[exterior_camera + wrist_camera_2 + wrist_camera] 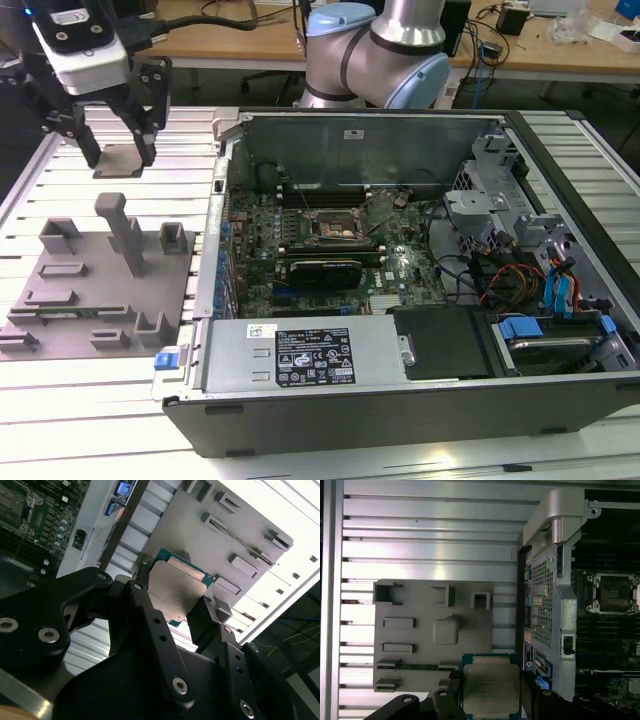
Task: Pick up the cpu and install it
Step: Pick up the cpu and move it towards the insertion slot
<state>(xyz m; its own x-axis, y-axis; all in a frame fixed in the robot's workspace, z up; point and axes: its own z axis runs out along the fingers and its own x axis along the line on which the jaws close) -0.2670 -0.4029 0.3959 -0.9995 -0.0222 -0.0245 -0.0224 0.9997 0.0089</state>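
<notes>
Claw: the gripper [118,155] grips the cpu [120,163] by two opposite edges, one finger [202,619] on each side.
Cpu place: it hangs lifted off the slatted table [60,400], outside the open computer case [400,135], just off the far edge of the fixture plate [90,265] beside that case.
Cpu look: silvery top and green rim in both wrist views [491,687].
Hidden: the fingers cover the clamped edges; the first wrist view's frame cuts off one edge; the underside is unseen.
Hard to make out: in the exterior view the chip is only a flat grey patch.
Around: the socket [335,228] sits on the motherboard [300,262] inside the case; the case wall stands between cpu and socket.
Count: one cpu, one gripper, two fingers, one plate, one case, one socket.
</notes>
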